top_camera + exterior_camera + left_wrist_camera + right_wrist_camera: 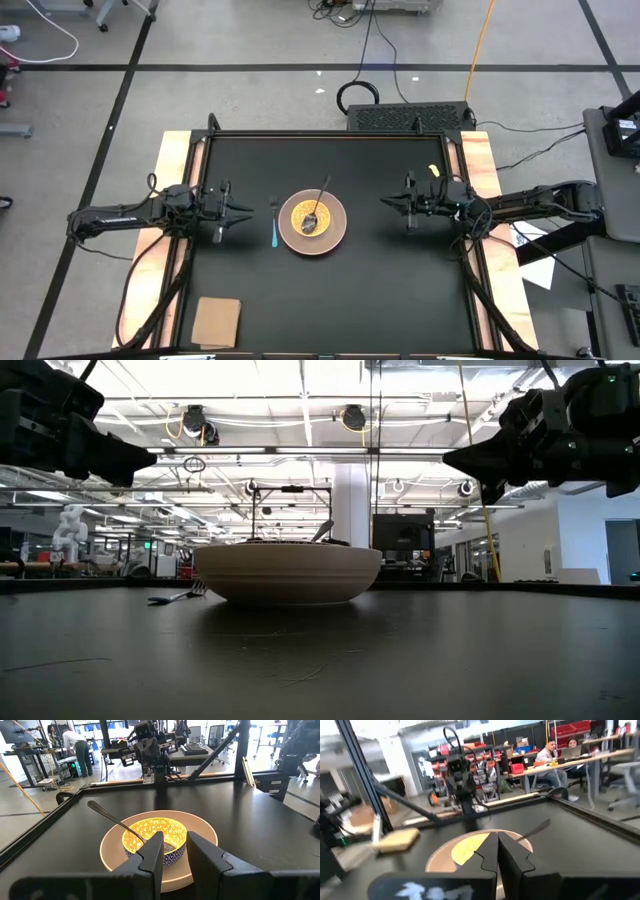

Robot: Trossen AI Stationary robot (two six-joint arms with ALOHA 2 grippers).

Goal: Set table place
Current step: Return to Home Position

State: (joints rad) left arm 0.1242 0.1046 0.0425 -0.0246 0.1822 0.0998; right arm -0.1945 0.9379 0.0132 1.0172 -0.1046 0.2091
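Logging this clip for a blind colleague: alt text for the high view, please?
A pinkish plate sits centred on the black table, holding a yellow dish with a spoon in it, a blue fork just left of it. The left gripper and right gripper hover at either side, both empty.

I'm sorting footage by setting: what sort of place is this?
Probably a robotics lab or workshop: people sit at desks beyond the table, red bins are stacked behind them, and cables trail across the floor.
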